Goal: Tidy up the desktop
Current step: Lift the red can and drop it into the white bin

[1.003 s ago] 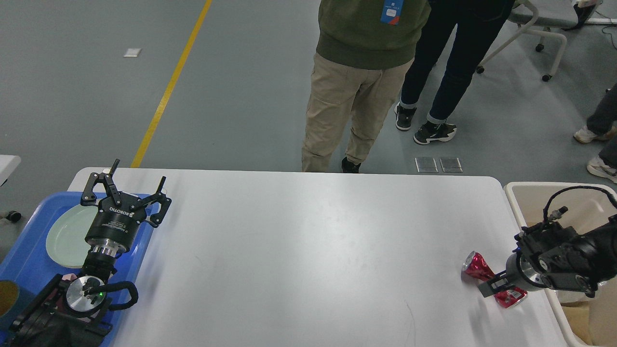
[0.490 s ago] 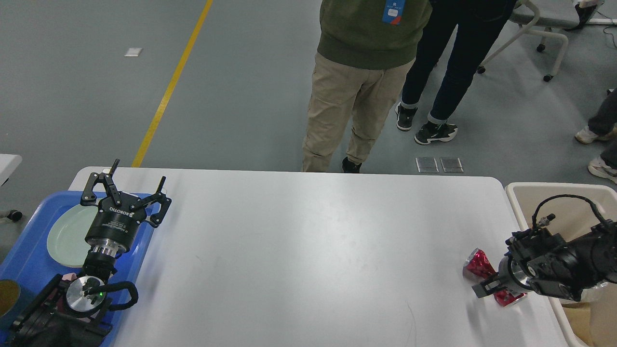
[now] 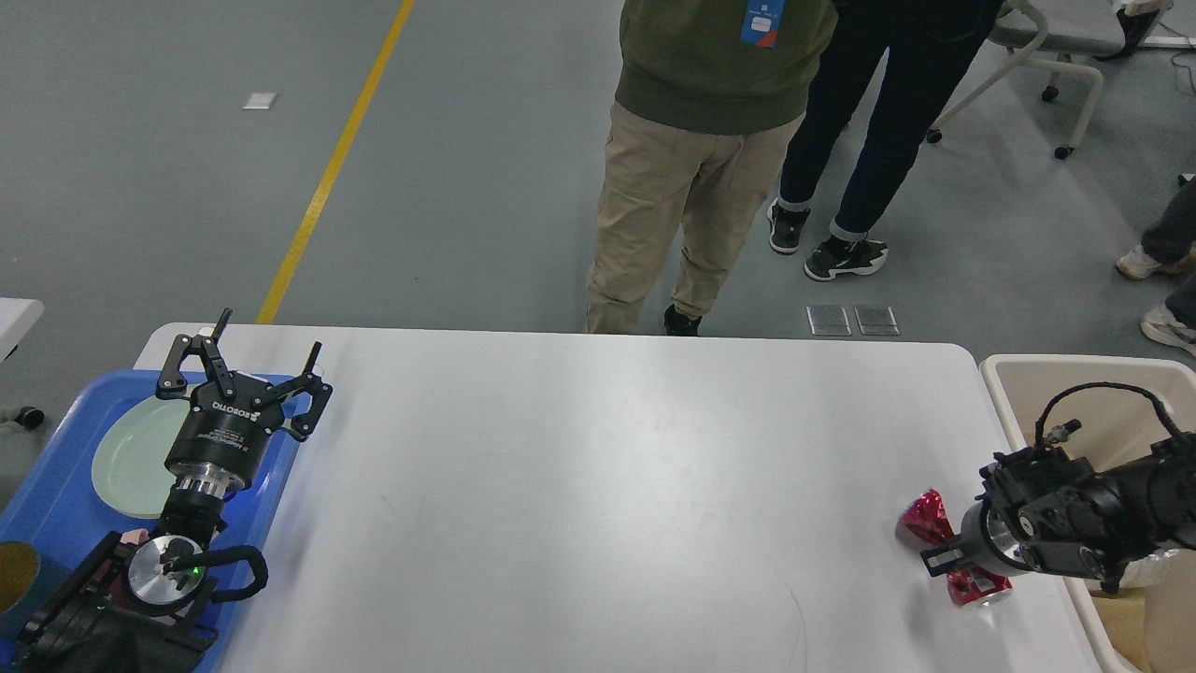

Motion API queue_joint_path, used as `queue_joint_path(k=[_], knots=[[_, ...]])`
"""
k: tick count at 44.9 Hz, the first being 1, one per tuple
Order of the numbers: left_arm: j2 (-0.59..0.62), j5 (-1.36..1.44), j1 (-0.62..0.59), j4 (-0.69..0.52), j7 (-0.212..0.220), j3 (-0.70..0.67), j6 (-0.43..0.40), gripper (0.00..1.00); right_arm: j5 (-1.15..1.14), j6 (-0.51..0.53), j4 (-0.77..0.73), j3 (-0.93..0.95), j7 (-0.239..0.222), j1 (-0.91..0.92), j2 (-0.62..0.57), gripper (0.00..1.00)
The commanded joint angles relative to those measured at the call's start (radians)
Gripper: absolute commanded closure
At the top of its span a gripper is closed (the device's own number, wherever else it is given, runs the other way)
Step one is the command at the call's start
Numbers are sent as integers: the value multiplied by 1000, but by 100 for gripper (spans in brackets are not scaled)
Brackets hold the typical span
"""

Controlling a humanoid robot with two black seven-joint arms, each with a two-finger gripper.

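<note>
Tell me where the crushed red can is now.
In the head view, the crushed red can is at the desktop's right edge, in the right gripper, beside the beige bin.

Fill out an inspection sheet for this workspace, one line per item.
Surface: desktop white, mostly bare.
Job's things: crushed red can near the right edge; pale green plate in the blue tray on the left.
Clutter: nothing seen beyond the can.
Grippers: left gripper open over the tray's far corner, holding nothing; right gripper shut on the can.
Cables: black cable looping above the right wrist; another loop by the left wrist.
Surroundings: beige bin off the right edge; people standing beyond the far edge; yellow floor line.
</note>
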Motion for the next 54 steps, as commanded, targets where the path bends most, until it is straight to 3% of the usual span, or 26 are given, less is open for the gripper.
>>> queue_joint_path(k=[1, 7, 13, 27, 31, 38, 45, 50, 54], knots=[[0, 1, 0, 0, 0, 0, -1, 4, 27, 0, 19, 0, 1, 5, 0, 100], [0, 1, -1, 0, 0, 0, 0, 4, 49, 3, 35, 0, 1, 18, -3, 100], [0, 0, 0, 0, 0, 0, -1, 4, 133, 64, 170, -12, 2, 172, -95, 100], [0, 0, 0, 0, 0, 0, 0, 4, 423, 626, 361, -104, -1, 678, -187, 100], [0, 0, -1, 0, 0, 0, -1, 4, 565, 716, 398, -175, -2, 801, -190, 100], [0, 0, -1, 0, 0, 0, -1, 4, 682, 723, 461, -319, -10, 942, -184, 100], [0, 0, 0, 0, 0, 0, 0, 4, 685, 718, 443, -347, -10, 927, -235, 100], [0, 0, -1, 0, 0, 0, 0, 4, 678, 712, 346, -340, -11, 845, -353, 100], [0, 0, -1, 0, 0, 0, 0, 4, 682, 703, 183, -319, -11, 705, -425, 100]])
